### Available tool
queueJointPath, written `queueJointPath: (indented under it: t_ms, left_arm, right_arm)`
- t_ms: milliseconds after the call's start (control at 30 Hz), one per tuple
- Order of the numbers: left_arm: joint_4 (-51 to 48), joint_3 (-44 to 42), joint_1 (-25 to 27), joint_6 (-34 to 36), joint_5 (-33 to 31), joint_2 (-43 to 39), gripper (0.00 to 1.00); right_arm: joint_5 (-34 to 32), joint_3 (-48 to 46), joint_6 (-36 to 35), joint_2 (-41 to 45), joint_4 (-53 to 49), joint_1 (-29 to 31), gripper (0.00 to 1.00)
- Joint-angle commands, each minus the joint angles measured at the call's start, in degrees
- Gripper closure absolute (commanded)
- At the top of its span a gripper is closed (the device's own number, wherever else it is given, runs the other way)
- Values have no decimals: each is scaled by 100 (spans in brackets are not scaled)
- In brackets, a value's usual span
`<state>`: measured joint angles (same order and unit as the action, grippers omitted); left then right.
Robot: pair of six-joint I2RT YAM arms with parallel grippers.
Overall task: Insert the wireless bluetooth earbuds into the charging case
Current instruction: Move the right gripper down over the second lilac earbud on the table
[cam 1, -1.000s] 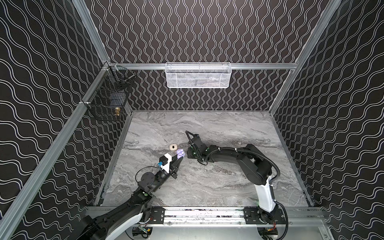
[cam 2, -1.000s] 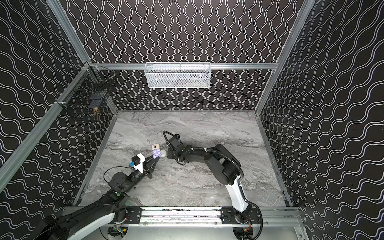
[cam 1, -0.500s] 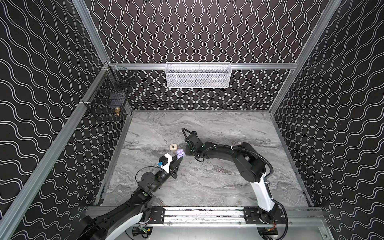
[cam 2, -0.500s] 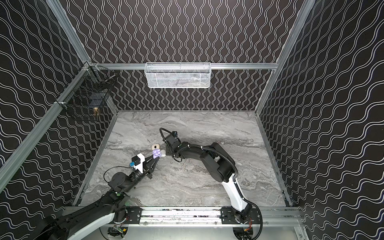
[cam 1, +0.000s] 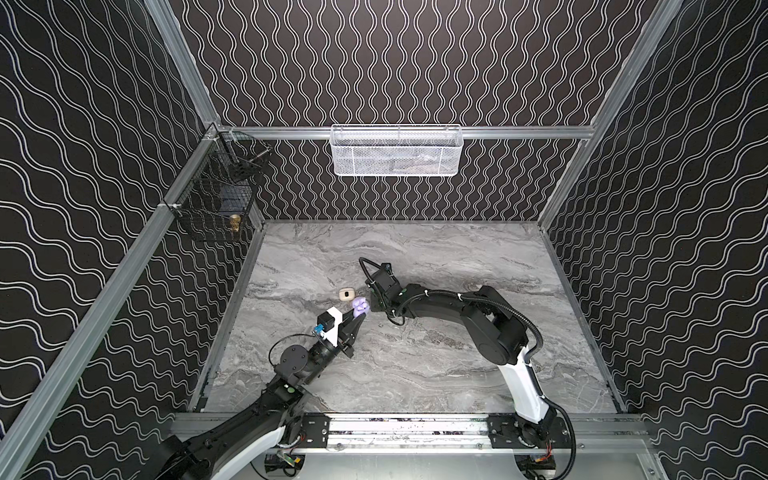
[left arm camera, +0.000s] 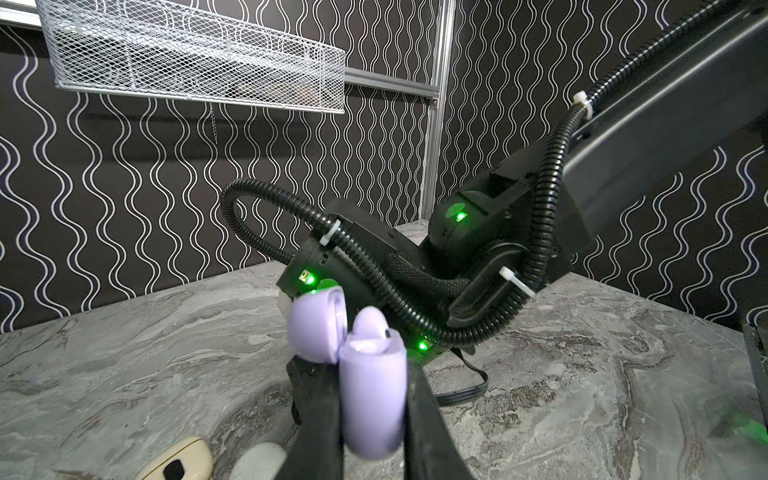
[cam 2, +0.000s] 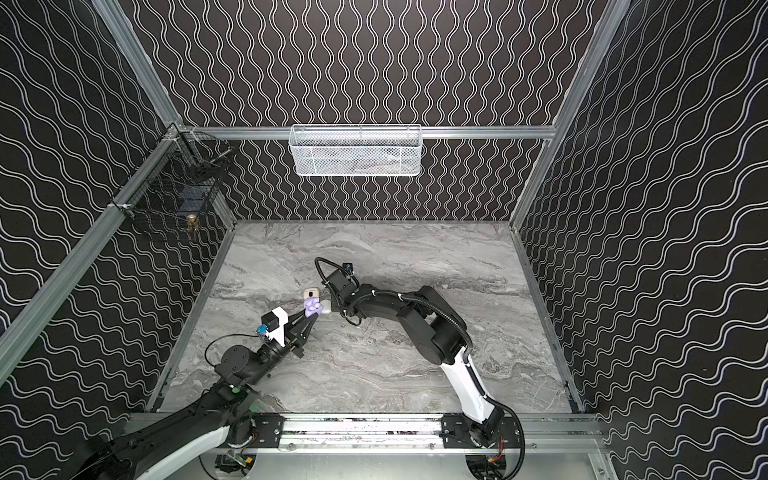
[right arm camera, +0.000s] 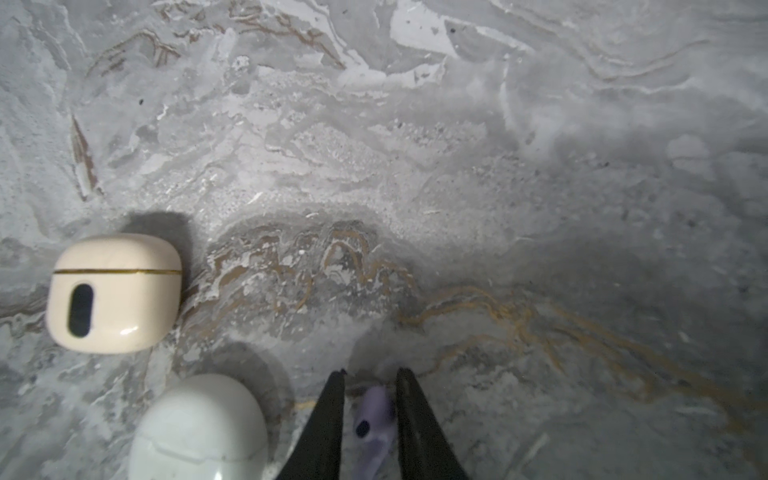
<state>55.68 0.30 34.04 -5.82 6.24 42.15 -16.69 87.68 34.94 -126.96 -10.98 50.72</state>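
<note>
My left gripper (left arm camera: 368, 376) is shut on a lavender charging case (left arm camera: 372, 399) and holds it upright above the table, lid (left arm camera: 318, 328) swung open. One lavender earbud (left arm camera: 370, 326) pokes out of its top. Both top views show this case (cam 1: 360, 304) (cam 2: 312, 306) raised at the left gripper's tip (cam 1: 360, 316). My right gripper (right arm camera: 370, 374) is down at the marble table (right arm camera: 498, 166), close beside that case. Its fingers press from both sides on a second lavender earbud (right arm camera: 372, 419), which looks blurred. The right wrist (cam 1: 381, 289) hides this in the top views.
A closed cream case (right arm camera: 114, 291) (cam 1: 345, 294) and a closed white egg-shaped case (right arm camera: 199, 428) (cam 2: 326, 306) lie just beside the right gripper. A white mesh basket (cam 1: 395, 151) hangs on the back wall. A black wire basket (cam 1: 216, 199) hangs on the left wall.
My right wrist has shifted a little left toward the cases and its jaws have narrowed onto the lavender earbud. The left arm and its case have stayed put.
</note>
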Motion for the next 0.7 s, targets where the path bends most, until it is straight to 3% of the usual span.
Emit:
queueJointPath:
  t_ms: [0, 333, 667]
  left_arm:
    - [71, -165, -6, 11, 2, -12, 100]
    - [96, -166, -12, 2, 30, -5, 100]
    - [282, -174, -5, 19, 237, 83, 100]
  right_arm:
    - [157, 42, -1, -132, -710, 32, 78]
    - [-43, -153, 100, 113, -705, 67, 87]
    - [-832, -1523, 281, 2307, -219, 202, 91]
